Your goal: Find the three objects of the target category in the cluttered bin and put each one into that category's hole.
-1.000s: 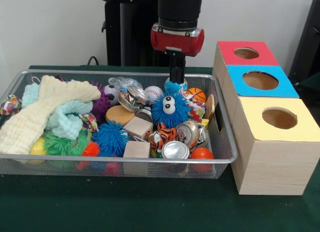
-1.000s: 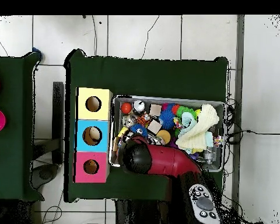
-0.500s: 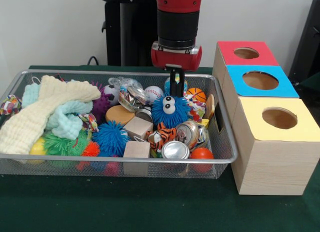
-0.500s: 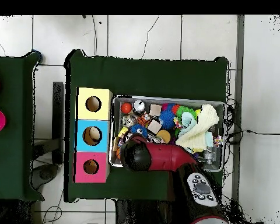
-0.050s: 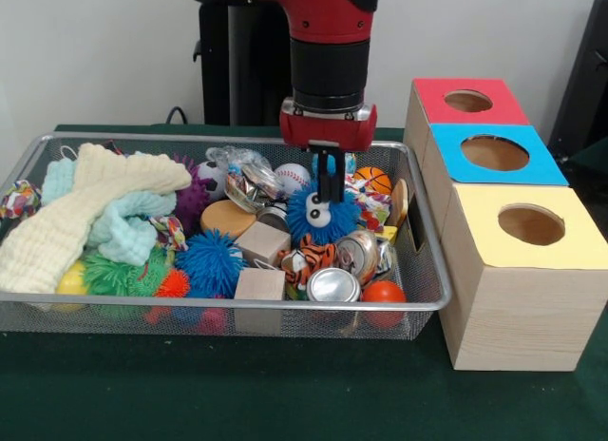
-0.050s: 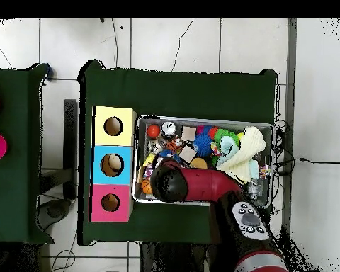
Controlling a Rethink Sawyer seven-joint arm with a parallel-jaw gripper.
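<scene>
**Gripper down on the blue googly-eyed ball in the wire bin**

The red and black arm point(image 5: 328, 42) comes down over the right-hand part of the wire bin point(image 5: 237, 313); its gripper point(image 5: 328, 186) stands right at the top of the blue spiky ball with googly eyes point(image 5: 321, 218), the dark fingers close together and nearly upright; whether they pinch the ball's bristles or merely touch them cannot be told from the front view, and in the overhead view the arm point(image 6: 194, 185) hides the tips altogether.

The bin holds a heap of mixed things; on its left lies a cream knitted cloth point(image 5: 76, 218) over a pale blue cloth point(image 5: 128, 227); a second blue spiky ball point(image 5: 211, 260) sits near the middle, with a green spiky ball point(image 5: 114, 275) beside it; two wooden cubes point(image 5: 263, 241) stand in front of a round wooden disc point(image 5: 226, 216); a striped tiger toy point(image 5: 309, 256) lies just under the googly-eyed ball; crushed cans point(image 5: 334, 284) and an orange ball point(image 5: 384, 293) lie at the front right corner; a baseball point(image 5: 291, 178) and a small basketball point(image 5: 374, 180) rest against the far side.

To the right of the bin stands the wooden box row, each with a round hole on top: the red box point(image 5: 467, 101) farthest, the blue box point(image 5: 494, 153) in the middle, the yellow box point(image 5: 530, 225) nearest; all sit on the green table point(image 5: 285, 393).
</scene>
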